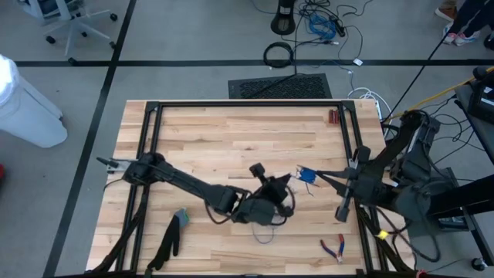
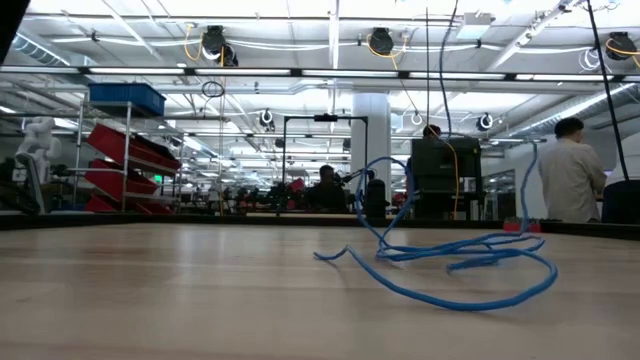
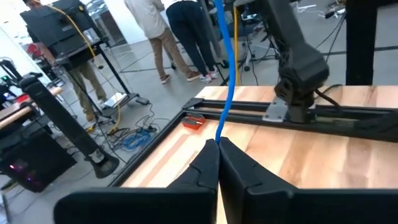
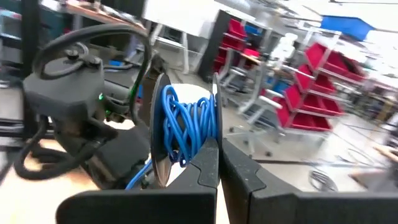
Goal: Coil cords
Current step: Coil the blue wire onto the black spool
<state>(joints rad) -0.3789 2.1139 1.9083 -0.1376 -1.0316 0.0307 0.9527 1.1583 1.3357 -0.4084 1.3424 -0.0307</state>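
Looking down at the desk [image 1: 231,139], I see my left end effector [image 3: 217,144] near the middle, its two fingers pressed together on the blue cord [image 3: 225,74] — the cord rises straight up from the tips. My right end effector [image 4: 219,144] is closed on a small spool [image 4: 183,127] wound with the same cord. Loose loops lie on the wood between both arms.

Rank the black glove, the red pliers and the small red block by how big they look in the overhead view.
Largest to smallest in the high view:
1. The black glove, near the front edge, clearly the largest.
2. The red pliers, near the front right.
3. The red block, at the table's far edge; much smaller than the pliers.
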